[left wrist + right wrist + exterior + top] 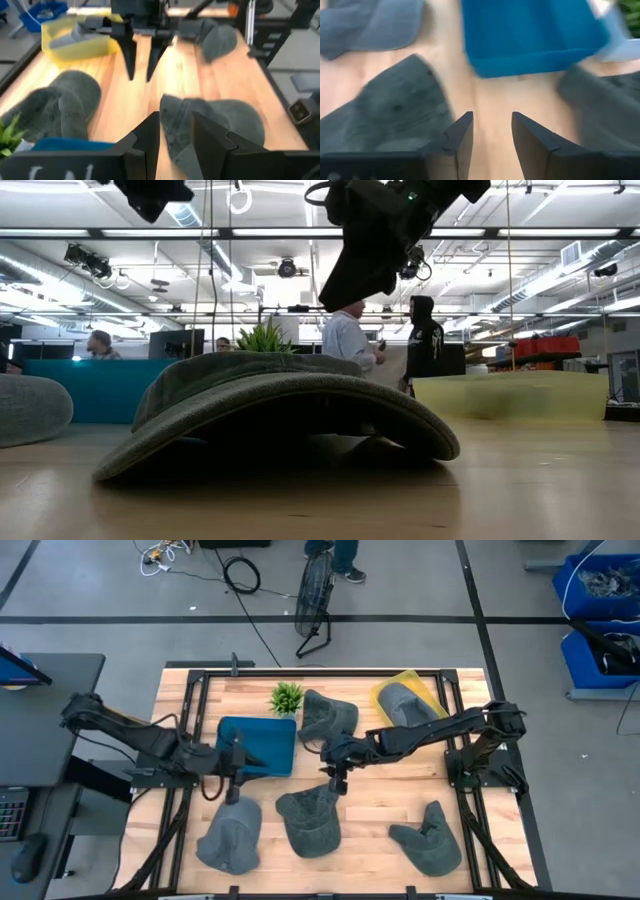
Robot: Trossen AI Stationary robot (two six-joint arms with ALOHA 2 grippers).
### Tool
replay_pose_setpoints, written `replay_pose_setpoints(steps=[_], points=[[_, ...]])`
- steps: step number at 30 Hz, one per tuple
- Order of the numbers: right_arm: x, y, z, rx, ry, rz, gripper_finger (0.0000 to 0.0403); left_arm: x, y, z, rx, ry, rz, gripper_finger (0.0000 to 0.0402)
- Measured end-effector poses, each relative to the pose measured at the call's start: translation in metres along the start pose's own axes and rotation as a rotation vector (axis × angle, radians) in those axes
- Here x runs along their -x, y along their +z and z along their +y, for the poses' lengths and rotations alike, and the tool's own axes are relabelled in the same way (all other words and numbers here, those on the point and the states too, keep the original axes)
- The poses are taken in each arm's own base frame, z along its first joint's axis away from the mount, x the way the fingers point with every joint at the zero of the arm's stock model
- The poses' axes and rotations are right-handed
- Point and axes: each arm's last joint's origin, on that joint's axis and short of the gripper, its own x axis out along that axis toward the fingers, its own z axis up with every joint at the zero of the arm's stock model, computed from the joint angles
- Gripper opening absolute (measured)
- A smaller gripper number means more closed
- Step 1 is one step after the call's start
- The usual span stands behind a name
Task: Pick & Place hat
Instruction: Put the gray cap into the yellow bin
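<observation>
Several grey hats lie on the wooden table. The middle hat [310, 822] rests crown up near the near edge and fills the low view [280, 415]. My right gripper [335, 783] hovers open just above its far edge [395, 115], touching nothing [492, 132]. My left gripper [236, 782] is open beside the blue bin [258, 745], and its wrist view shows the middle hat [220, 125] and the right gripper [141, 55]. Another hat [405, 700] sits in the yellow bin [430, 690].
More hats lie at the near left [230, 840], the near right [428, 838] and beside the small green plant [287, 697] at the far side [328, 715]. Bare wood shows between the middle hat and the near right hat. People stand in the room beyond the table.
</observation>
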Motion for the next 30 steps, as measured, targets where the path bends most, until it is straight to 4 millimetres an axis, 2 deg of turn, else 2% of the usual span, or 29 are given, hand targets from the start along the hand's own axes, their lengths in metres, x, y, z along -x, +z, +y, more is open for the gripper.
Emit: replay_pose_setpoints(steps=[10,19,26,30], points=[[-0.003,-0.004,0.013,0.084,0.07,0.01,0.0139,-0.012,-0.004,-0.003,-0.018,0.031,0.036,0.0113],[0.0,-0.007,0.028,0.185,0.325,0.042,0.0139,-0.012,-0.004,-0.003,-0.02,0.047,0.031,0.0113],[-0.001,-0.006,0.025,0.213,0.256,0.024,0.0139,-0.012,-0.004,-0.003,0.0,0.045,0.035,0.0113],[-0.001,-0.006,0.026,0.214,0.256,0.024,0.0139,-0.011,-0.011,-0.005,0.119,-0.037,0.128,0.0113]])
